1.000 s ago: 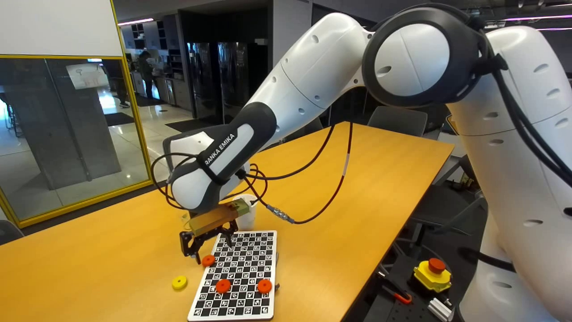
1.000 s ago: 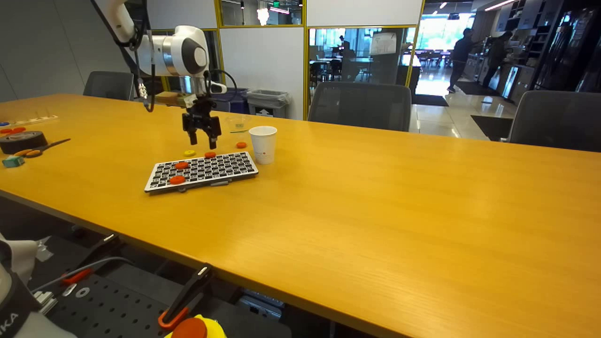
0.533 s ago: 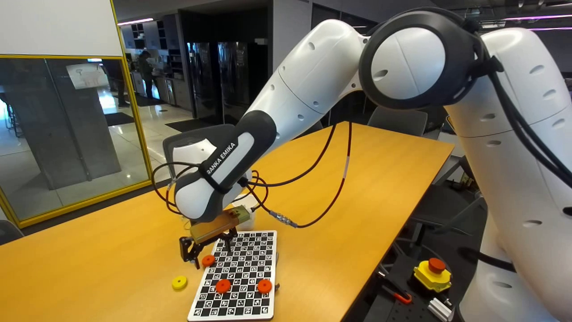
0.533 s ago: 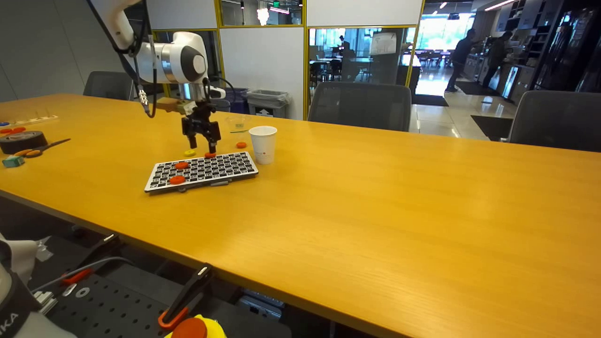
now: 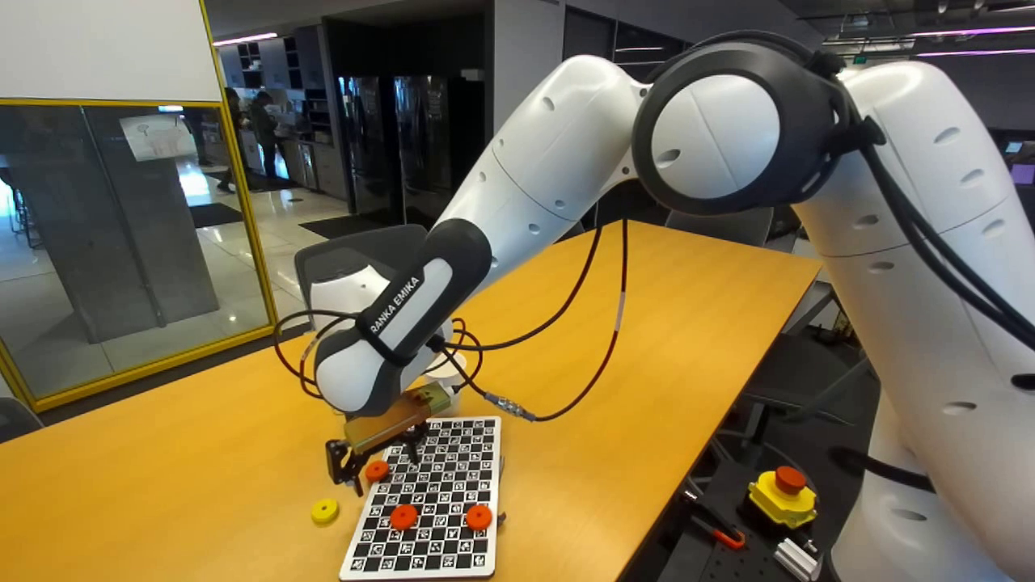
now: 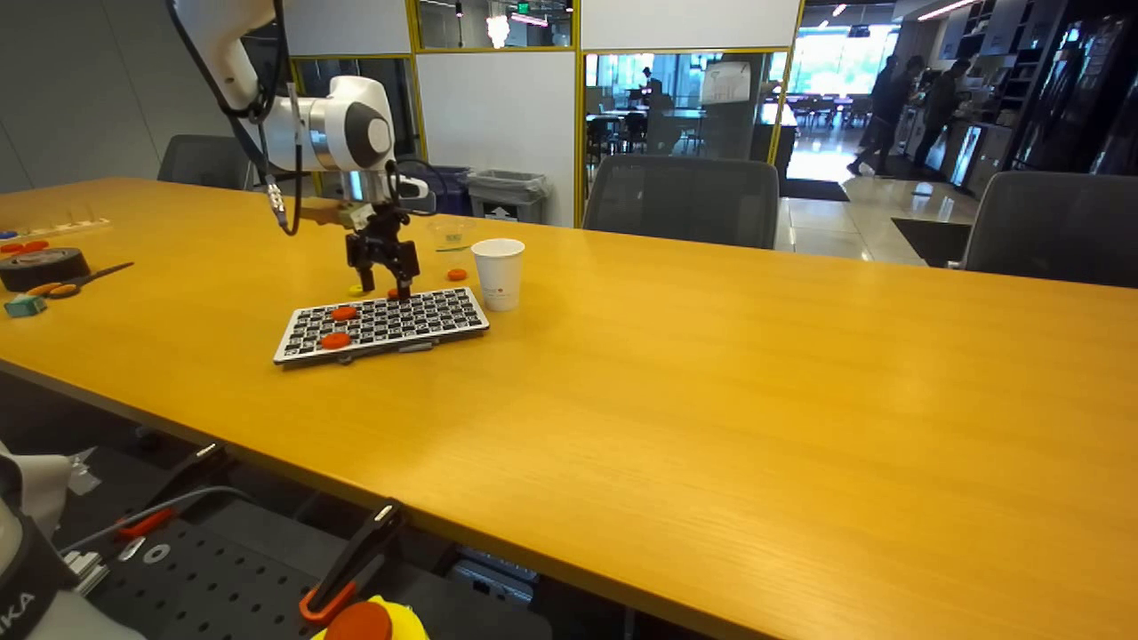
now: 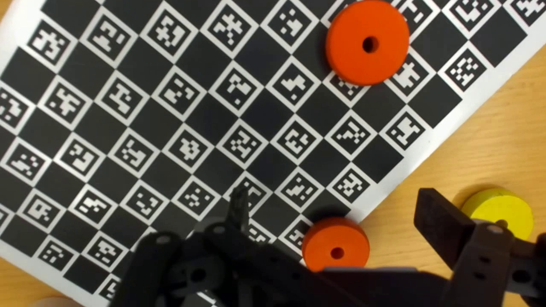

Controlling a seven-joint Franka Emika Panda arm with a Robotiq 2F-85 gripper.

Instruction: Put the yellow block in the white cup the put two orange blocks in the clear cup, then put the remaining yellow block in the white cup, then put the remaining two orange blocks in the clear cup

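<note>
Across an exterior view, the nearest orange block [image 6: 336, 340] and a second orange block [image 6: 344, 313] lie on the checkered board [image 6: 436, 311], in front of the jaws and to their left. The yellow block [image 7: 505, 205] rests on the counter [image 6: 711, 400], just outside the jaws. The jaws stand wide apart and grip nothing; they are lower than a second ago, over a third orange block [image 7: 335, 239] at the board's edge. That descent suggests this block is the next pick, probably meant for the clear cup [image 6: 452, 236], which stands behind the jaws and to their right. A fourth orange block [image 6: 456, 275] shows at its foot, seemingly inside, though I cannot be sure. Farther right of the jaws, the white cup [image 6: 500, 274] stands upright; its inside is hidden, so I cannot tell whether it holds a yellow block.
</note>
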